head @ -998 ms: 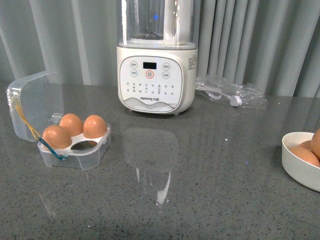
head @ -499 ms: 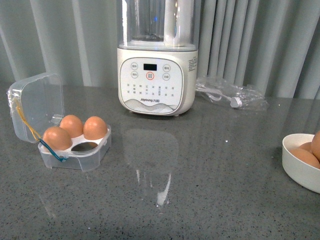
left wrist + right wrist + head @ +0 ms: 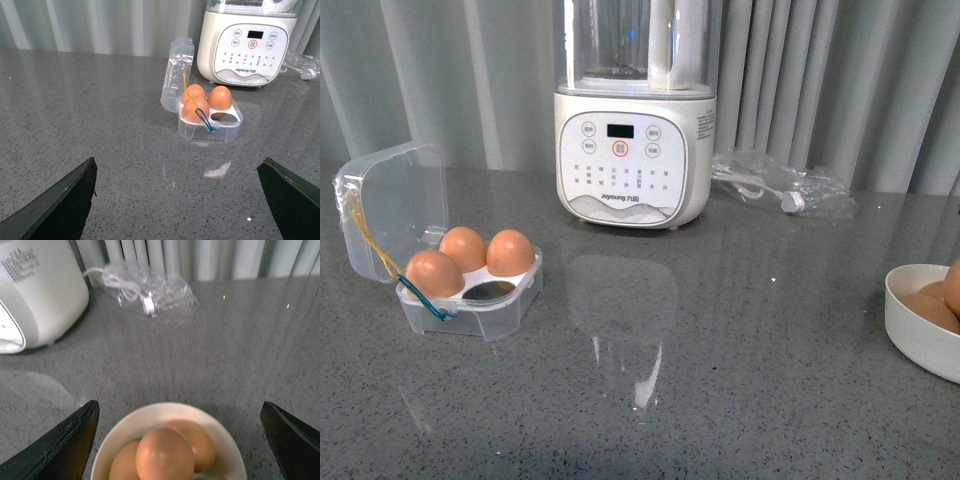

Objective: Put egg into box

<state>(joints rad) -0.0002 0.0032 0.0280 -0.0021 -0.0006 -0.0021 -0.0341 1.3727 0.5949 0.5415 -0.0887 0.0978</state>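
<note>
Holds the left gripper (image 3: 178,162) raised and angled downward, jaws spread wide apart, with only the two dark, wedge-shaped fingers (image 3: 60,205) showing at opposite edges of the wrist camera's sight. Holds the right gripper (image 3: 180,403) the same way: raised, tilted forward and down, jaws equally wide, dark fingers (image 3: 292,440) far apart. Grips nothing with either.

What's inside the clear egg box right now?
Three brown eggs sit in the box, lid open. The fourth cell, front right in the front view, is empty. The eggs cover their own cell floors.
</note>
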